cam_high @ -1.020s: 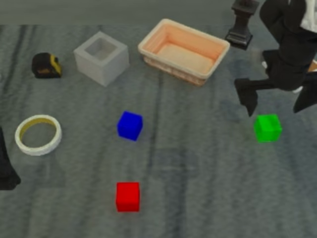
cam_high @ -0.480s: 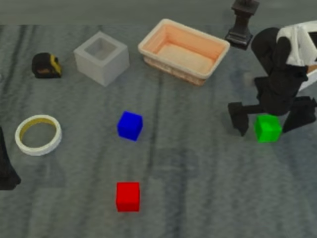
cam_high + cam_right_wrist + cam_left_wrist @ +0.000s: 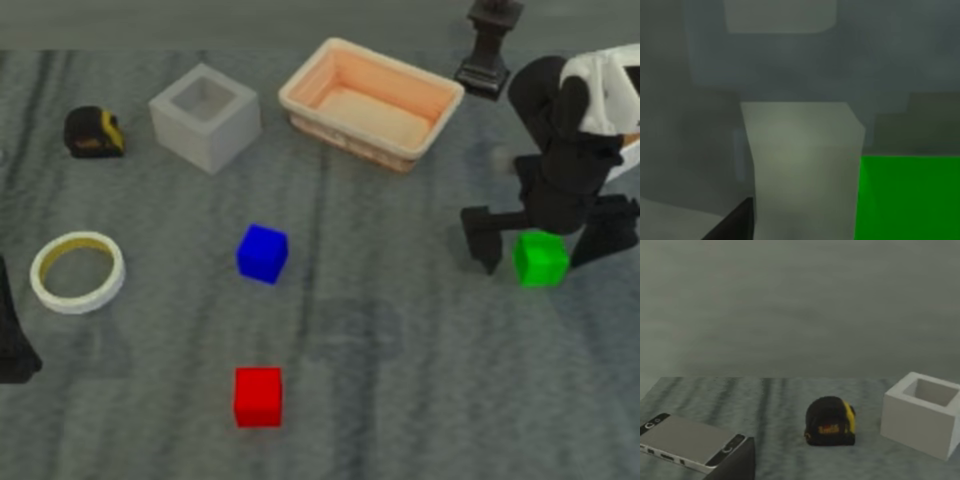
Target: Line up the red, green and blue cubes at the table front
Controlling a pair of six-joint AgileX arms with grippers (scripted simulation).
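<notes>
The green cube [image 3: 541, 258] sits at the right side of the surface [image 3: 400, 400], and my right pincer [image 3: 545, 240] is down around it, released, one finger [image 3: 482, 235] well off to the cube's left and the other at its right. I judge this the pickup of the green cube; next I need to clench on it, lift, and carry it toward the red cube [image 3: 258, 396] at the front. The blue cube [image 3: 262, 253] waits mid-surface. My left arm [image 3: 12, 340] is parked at the left edge
</notes>
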